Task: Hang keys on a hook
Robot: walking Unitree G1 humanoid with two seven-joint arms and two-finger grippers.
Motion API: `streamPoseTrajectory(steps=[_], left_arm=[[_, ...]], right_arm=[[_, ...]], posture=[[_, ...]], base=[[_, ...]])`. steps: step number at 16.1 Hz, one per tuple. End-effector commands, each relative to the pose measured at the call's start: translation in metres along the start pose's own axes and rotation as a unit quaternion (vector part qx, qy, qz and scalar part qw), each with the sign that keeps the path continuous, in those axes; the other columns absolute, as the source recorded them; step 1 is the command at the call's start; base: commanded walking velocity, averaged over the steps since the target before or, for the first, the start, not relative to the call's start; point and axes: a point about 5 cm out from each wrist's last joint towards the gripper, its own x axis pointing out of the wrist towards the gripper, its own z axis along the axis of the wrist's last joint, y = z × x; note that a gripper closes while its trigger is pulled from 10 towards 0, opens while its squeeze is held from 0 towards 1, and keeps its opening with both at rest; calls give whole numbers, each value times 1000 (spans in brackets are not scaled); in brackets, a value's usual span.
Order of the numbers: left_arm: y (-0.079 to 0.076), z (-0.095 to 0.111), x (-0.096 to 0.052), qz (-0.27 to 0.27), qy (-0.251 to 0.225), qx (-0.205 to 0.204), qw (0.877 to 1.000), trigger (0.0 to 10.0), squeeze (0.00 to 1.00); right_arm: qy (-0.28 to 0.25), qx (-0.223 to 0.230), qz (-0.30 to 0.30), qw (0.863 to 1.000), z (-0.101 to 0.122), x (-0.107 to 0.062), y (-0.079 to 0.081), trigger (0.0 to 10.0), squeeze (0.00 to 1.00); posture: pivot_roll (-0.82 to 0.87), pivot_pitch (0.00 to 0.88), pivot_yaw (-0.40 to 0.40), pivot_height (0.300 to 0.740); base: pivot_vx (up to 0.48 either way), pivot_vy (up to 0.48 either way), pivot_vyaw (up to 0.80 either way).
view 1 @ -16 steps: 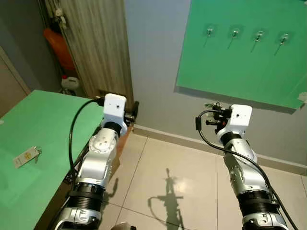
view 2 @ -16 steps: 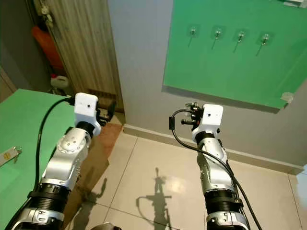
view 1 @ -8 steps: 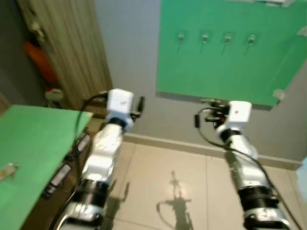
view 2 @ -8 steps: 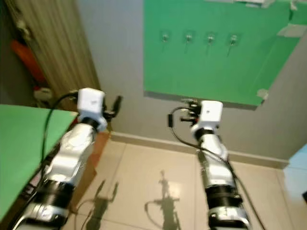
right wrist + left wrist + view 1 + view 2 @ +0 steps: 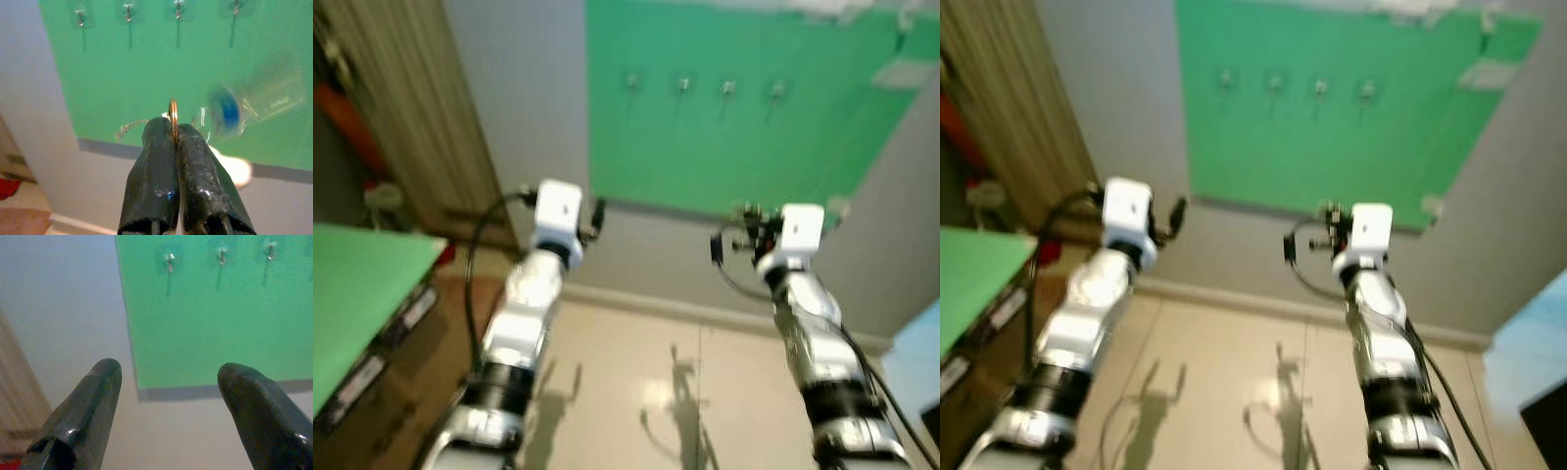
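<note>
A green board hangs on the grey wall ahead, with a row of several small metal hooks near its top. My right gripper is shut on a brass key ring, held up in front of the board and below the hooks. A clear tag with a blue spot hangs blurred from the ring, beside a small key. My left gripper is open and holds nothing; it points at the board's lower left corner, apart from the hooks. Both arms are raised side by side.
A green-topped table stands at my left, with a brown cardboard box under it. A wooden panel lines the wall left of the board. A pale blue thing sits at the far right. Tiled floor lies ahead.
The whole picture has swung: the board now sits closer to the middle, and the table has slid off to the left. Both arms keep their pose, the right still shut on the ring.
</note>
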Motion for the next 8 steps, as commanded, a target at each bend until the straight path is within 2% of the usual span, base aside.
streamPoseTrajectory(steps=[1, 3, 4, 6, 7, 8], left_arm=[[2, 5, 1, 9, -11, -1, 1000, 10000, 0], [0, 6, 2, -4, -9, -8, 1000, 10000, 0], [-2, 8, 2, -6, -12, -11, 1000, 10000, 0], [-6, 13, 4, -10, -19, 10, 1000, 10000, 0], [-6, 14, 5, -9, -19, 8, 1000, 10000, 0], [-6, 15, 5, -6, -18, -12, 1000, 10000, 0]], right_arm=[[-7, -3, 20, 1000, 5, 3, 8, 0, 0], [-6, -11, 37, 999, 9, 6, 11, 0, 0], [-7, -18, 45, 999, 13, 9, 12, 0, 0], [6, -30, 52, 998, 24, 18, 8, 0, 0], [19, -41, 44, 998, 25, 20, 5, 0, 0], [29, -44, 51, 997, 24, 21, 6, 0, 0]], posture=[[-37, 0, 35, 740], [-40, 0, 36, 740], [-40, 0, 36, 740], [-40, 0, 35, 740], [-42, 0, 34, 740], [-42, 0, 34, 740]], base=[[0, 0, 0], [139, 0, 0], [435, 0, 0], [459, 0, 0], [469, 0, 0], [480, 0, 0]])
